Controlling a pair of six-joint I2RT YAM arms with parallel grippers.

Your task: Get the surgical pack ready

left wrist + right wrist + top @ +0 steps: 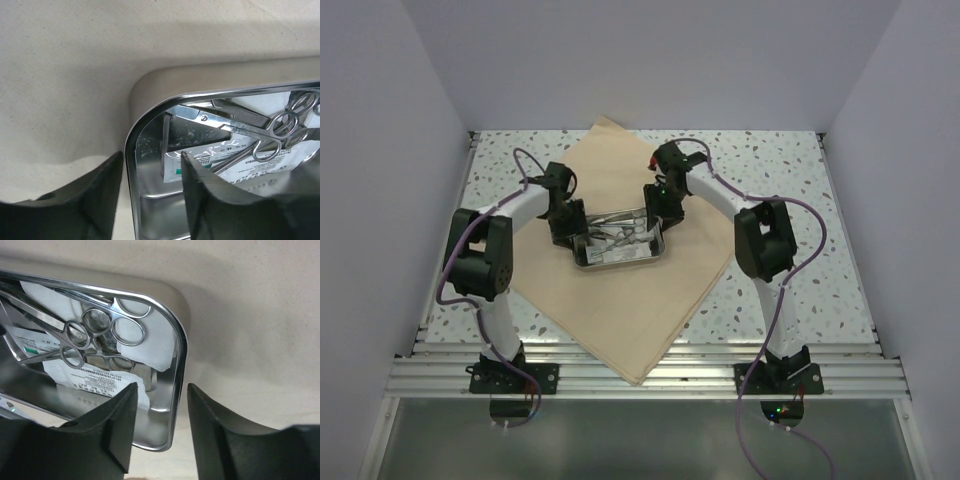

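K: On the table (pixel 790 180), what's the layout?
M: Tan cloth (pixel 620 320) spread flat as a diamond, near corner over the front rail (pixel 840 372). Steel tray (pixel 620 260) on its middle, long side across, between the two arms.
K: Contents?
M: All inside the tray. Scissors (pixel 235 116) on top, blades toward the left end. Ring handles (pixel 111 326) are bunched at the right end (more than one instrument there, can't separate them). Printed packet (pixel 225 152) lies underneath. White pad (pixel 155 347) sits under the rings (gauze or paper, can't tell).
K: Left claw?
M: Down at the tray's left end, left gripper (pixel 151 160) sits astride the rim. Outer finger (pixel 75 200) is over the cloth just beside the rim. Inner finger (pixel 215 200) is inside the tray, apart from the wall. Released, pinching nothing.
K: Right one?
M: Mirror image at the right end. On the right gripper (pixel 163 390), one finger is inside the tray and the other outside over the cloth, with the rim in the gap. The outside one is close to the rim (contact unclear). Jaws apart, nothing grasped.
K: Tray tilted?
M: Looks level from above, bottom on the cloth.
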